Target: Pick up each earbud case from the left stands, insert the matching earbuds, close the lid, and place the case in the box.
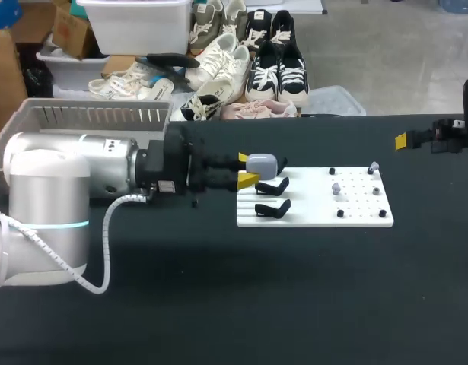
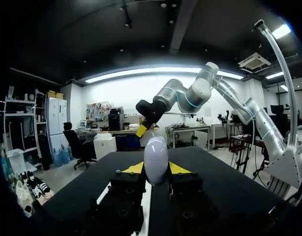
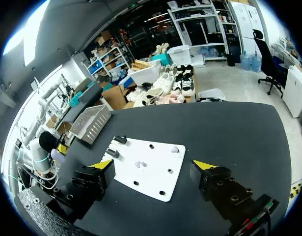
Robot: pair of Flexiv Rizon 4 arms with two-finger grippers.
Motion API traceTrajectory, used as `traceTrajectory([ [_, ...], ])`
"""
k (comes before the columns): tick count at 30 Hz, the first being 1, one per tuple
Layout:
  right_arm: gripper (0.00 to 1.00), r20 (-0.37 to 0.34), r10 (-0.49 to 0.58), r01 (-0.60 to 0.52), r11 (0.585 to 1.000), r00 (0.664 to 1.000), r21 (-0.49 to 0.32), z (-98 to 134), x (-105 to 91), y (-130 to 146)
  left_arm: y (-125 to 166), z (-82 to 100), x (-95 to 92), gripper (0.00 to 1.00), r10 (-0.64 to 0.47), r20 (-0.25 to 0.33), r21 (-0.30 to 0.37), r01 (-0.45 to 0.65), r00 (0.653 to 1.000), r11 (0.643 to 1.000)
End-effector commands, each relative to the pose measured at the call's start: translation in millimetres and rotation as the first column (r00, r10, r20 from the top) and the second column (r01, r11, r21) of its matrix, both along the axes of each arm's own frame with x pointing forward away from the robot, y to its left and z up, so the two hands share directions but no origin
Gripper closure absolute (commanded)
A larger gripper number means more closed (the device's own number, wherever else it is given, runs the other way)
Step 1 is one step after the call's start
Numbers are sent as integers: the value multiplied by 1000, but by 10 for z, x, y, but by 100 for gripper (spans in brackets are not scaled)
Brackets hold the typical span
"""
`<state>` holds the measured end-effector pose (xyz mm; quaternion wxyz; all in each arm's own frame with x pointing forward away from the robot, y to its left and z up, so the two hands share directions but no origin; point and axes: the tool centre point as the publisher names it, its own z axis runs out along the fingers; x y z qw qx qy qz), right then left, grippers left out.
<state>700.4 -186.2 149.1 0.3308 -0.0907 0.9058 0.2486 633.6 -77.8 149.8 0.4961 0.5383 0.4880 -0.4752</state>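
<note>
Left wrist view: pale grey earbud case (image 2: pixel 155 160) pinched between both yellow tips of the left gripper (image 2: pixel 155 170). Head view: case held over the left end of the white board (image 1: pixel 355 218), just above two black stands (image 1: pixel 273 187). Right gripper (image 3: pixel 153 166) spread wide, holding nothing, well apart at the table's right edge. Slatted box (image 1: pixel 89 115) far left.
</note>
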Motion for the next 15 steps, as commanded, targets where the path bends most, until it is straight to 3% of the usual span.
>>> traceTrajectory([
  [1, 0, -5, 21, -21, 1000, 1000, 15, 13, -49, 21, -85, -85, 49, 100, -10, 7, 6, 9, 1000, 1000],
  [7, 0, 43, 92, -89, 993, 995, -82, 154, -313, 291, -133, -121, 84, 100, -18, 19, 16, 17, 1000, 1000],
  [15, 0, 64, 216, -204, 967, 974, -150, 266, -632, 796, -166, -126, 113, 100, -26, 36, 18, 26, 999, 1000],
])
